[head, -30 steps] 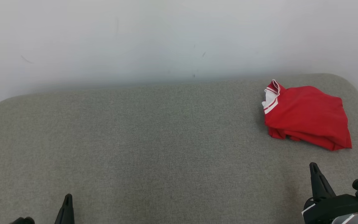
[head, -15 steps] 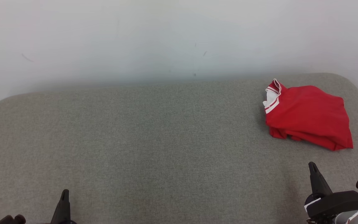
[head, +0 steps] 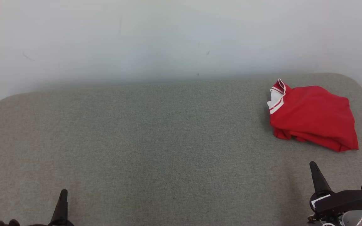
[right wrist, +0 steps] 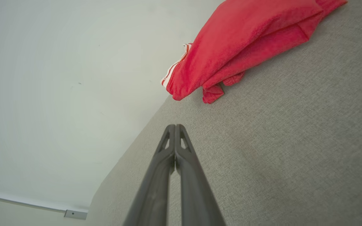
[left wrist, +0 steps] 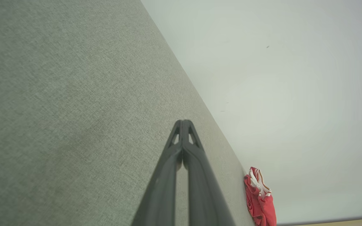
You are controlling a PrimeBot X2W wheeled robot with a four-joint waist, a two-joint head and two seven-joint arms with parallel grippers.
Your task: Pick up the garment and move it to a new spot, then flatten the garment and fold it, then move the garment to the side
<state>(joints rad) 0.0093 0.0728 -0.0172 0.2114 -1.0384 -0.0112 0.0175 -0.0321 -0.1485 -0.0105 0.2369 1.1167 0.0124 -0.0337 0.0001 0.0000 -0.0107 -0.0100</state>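
garment (head: 313, 117) lies at the far right of the bench (head: 168, 141), ahead of the right gripper (head: 313, 165) and well apart from the left gripper (head: 63, 193), both jaws clenched empty.

Our left hand (head: 63, 196) is cut off by the near edge of the head view, so we see its dark pointed tip and little more. Our right hand (head: 314, 171) runs off the near and right edges there. In both wrist views the long fingers (left wrist: 196, 175) are cut off at the picture's edge.

The garment (head: 313, 117) is folded over itself, so its under layers are hidden, and so is most of the inside of its collar (head: 275, 99). The left wrist view shows it tiny and cut off, and the right wrist view cuts it off too.

The bench (head: 156, 131) runs out of the head view on the left, right and near sides.

A pale little box (right wrist: 75, 214) low on the wall (right wrist: 42, 94) is too small for us to tell what it is.
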